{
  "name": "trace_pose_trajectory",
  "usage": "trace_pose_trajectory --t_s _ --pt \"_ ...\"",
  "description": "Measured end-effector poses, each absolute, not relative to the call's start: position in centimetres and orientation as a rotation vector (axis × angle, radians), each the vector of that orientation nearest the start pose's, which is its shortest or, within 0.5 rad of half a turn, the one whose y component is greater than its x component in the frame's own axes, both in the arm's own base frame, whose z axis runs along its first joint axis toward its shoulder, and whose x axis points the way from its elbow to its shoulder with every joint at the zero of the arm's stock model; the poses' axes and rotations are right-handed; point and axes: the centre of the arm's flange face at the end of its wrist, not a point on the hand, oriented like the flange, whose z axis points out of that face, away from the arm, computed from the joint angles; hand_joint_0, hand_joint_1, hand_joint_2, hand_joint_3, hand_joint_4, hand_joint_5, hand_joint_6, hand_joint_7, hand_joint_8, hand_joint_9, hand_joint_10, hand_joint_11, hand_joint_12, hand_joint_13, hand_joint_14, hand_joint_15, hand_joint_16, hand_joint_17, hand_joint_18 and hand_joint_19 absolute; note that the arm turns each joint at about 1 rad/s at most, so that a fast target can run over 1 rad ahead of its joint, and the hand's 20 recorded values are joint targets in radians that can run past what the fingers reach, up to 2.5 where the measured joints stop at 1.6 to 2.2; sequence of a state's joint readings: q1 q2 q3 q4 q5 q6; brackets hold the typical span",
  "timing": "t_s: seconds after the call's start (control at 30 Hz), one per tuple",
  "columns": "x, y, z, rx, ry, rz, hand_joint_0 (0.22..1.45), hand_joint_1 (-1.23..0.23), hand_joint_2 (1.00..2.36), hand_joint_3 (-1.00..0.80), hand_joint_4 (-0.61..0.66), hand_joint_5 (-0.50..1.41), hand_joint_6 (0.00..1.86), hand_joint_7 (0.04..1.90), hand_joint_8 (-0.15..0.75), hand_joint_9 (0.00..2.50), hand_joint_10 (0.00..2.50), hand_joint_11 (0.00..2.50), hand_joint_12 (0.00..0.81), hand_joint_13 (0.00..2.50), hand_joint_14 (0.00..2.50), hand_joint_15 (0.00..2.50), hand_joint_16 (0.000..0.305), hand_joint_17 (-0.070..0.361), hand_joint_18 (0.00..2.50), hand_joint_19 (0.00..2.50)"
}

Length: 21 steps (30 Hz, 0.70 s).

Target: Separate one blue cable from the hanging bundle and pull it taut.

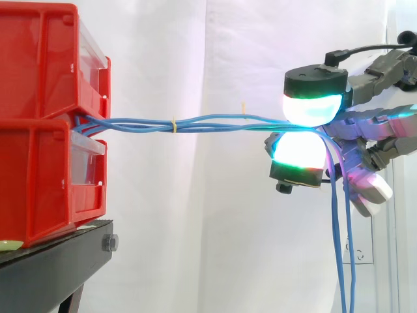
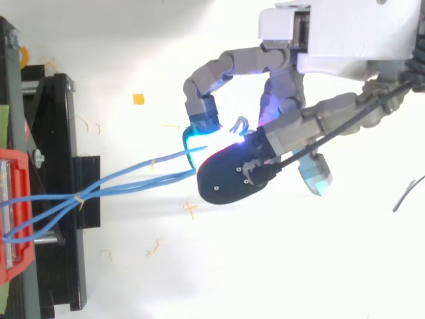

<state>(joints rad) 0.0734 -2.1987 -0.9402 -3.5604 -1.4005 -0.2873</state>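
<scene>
We find two glowing fingertips (image 1: 311, 107) closed one above the other, pad to pad, pinching the blue cables (image 1: 208, 122) between them. The upper pad shines white and cyan, the lower white and green. In the side view several strands enter the pinch together, so we cannot tell whether a single cable is held apart from the rest. In the top view the strands fork well short of the hand (image 2: 299, 126). One runs to a curled finger with a cyan glow, and one passes under the black-backed fingertip. The other fingers of the hand (image 1: 378, 134) are bent behind the pinch.

From the pinch leftward, the cables run nearly level and straight, with little slack, to the gap between the two stacked red bins (image 1: 39, 182). A yellow tie (image 1: 173, 125) binds them partway along that stretch, closer to the bins. On the far side of the pads, the loose ends drop straight down past the lower edge of the side view.

The bins rest on the black stand (image 1: 52, 267). The white curtain (image 1: 195, 228) hangs behind.
</scene>
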Motion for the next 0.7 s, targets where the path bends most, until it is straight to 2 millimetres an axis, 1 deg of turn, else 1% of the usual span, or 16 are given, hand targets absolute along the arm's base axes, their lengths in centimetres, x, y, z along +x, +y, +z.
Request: trace_pose_trajectory --t_s 0.23,0.33,0.4,0.43,0.47,0.5,0.53,0.57,0.6,0.7 --pt "70.05 -9.90 37.70 1.248 1.625 0.694 0.70 -0.93 1.02 -0.21 0.05 0.14 0.50 1.30 0.111 1.86 0.01 0.25 0.241 1.26 0.01 0.40 0.051 0.116 0.90 0.59" --pt "70.04 -9.90 37.70 1.237 1.631 0.687 0.66 -0.98 1.02 -0.22 0.09 0.13 0.50 1.32 0.121 1.84 0.01 0.26 0.248 1.25 0.02 0.40 0.054 0.121 0.89 0.59" --pt "70.05 -9.90 37.69 1.231 1.635 0.683 0.59 -0.93 1.01 -0.33 0.10 0.13 0.50 1.32 0.121 1.83 0.01 0.26 0.245 1.23 0.02 0.41 0.054 0.122 0.87 0.61" --pt "70.05 -9.90 37.67 1.229 1.636 0.681 0.55 -0.87 1.01 -0.42 0.11 0.13 0.50 1.32 0.119 1.83 0.01 0.25 0.246 1.23 0.02 0.40 0.055 0.123 0.86 0.62" --pt "70.06 -9.90 37.67 1.228 1.637 0.681 0.54 -0.84 1.00 -0.46 0.11 0.13 0.50 1.31 0.116 1.84 0.01 0.24 0.248 1.23 0.02 0.40 0.056 0.125 0.87 0.61" --pt "70.06 -9.90 37.66 1.227 1.637 0.680 0.51 -0.78 1.00 -0.50 0.11 0.13 0.50 1.30 0.125 1.84 0.01 0.23 0.256 1.24 0.01 0.39 0.058 0.129 0.89 0.59" --pt "70.06 -9.90 37.66 1.227 1.638 0.679 0.48 -0.71 1.00 -0.50 0.10 0.14 0.50 1.29 0.124 1.86 0.01 0.21 0.260 1.26 0.02 0.38 0.060 0.134 0.91 0.58" --pt "70.06 -9.91 37.66 1.226 1.638 0.679 0.47 -0.67 1.00 -0.50 0.10 0.14 0.50 1.29 0.129 1.86 0.01 0.21 0.259 1.26 0.01 0.37 0.061 0.137 0.92 0.57" --pt "70.06 -9.90 37.67 1.226 1.638 0.679 0.45 -0.59 1.00 -0.50 0.10 0.14 0.50 1.28 0.127 1.88 0.01 0.19 0.268 1.28 0.01 0.36 0.063 0.143 0.94 0.55" --pt "70.06 -9.90 37.66 1.226 1.638 0.679 0.43 -0.52 1.00 -0.50 0.10 0.14 0.50 1.28 0.126 1.89 0.01 0.17 0.270 1.29 0.01 0.36 0.065 0.146 0.95 0.54"
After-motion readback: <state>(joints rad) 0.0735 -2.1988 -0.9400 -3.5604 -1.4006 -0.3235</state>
